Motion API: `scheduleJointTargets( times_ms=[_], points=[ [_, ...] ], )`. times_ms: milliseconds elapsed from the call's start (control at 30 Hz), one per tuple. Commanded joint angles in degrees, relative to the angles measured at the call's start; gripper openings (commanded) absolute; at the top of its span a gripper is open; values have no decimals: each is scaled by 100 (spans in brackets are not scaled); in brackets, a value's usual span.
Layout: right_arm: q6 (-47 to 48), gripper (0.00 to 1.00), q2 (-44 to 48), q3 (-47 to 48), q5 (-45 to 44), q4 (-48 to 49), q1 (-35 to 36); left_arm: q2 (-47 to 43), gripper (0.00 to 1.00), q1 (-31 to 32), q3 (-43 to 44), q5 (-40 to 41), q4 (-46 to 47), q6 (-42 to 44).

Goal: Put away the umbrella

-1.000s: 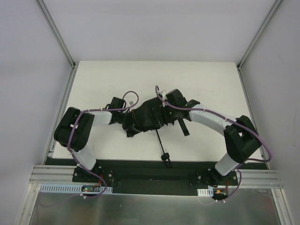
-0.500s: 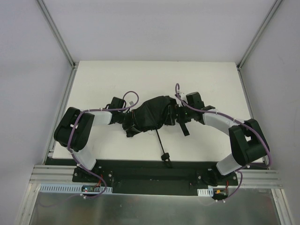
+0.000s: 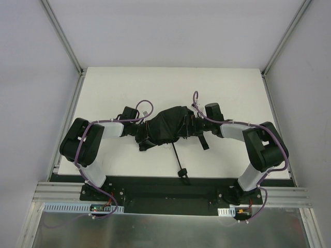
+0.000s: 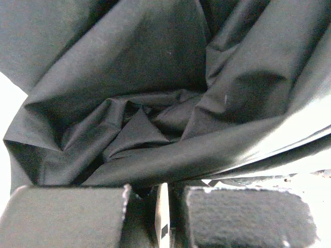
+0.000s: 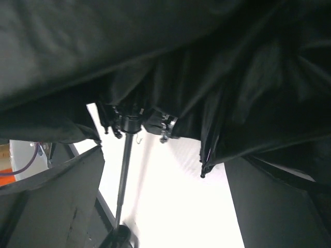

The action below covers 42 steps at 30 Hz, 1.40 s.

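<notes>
The umbrella [image 3: 168,126], a crumpled black fabric bundle, lies mid-table [image 3: 114,88], its thin shaft [image 3: 176,155] pointing toward the near edge and ending in the knob handle [image 3: 182,173], between the closed left gripper [image 4: 155,194] and the wide-open right gripper [image 3: 192,126].

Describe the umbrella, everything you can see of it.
The umbrella is a black compact one, its matte fabric canopy collapsed into a creased bundle on the white table. A thin dark shaft runs from the metal rib hub toward the near edge, ending in a small knob handle. The left gripper, shut, seems to pinch its left end; the right gripper sits open at its right.
</notes>
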<state>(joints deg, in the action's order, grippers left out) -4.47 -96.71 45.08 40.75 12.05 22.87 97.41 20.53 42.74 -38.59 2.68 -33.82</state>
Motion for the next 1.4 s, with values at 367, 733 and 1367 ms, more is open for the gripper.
scheduleJointTargets(
  times_ms=[367,733,1367],
  points=[
    [552,96,-32,1011,-1719,-1134,1333,-20,0,-23,15,-105,-4,7],
    [931,98,-744,2532,-3970,-3429,2282,-20,0,-23,15,-87,31,25],
    [754,51,-1633,2647,-4595,-2630,2661,-29,0,-304,-117,-158,40,130]
  ],
)
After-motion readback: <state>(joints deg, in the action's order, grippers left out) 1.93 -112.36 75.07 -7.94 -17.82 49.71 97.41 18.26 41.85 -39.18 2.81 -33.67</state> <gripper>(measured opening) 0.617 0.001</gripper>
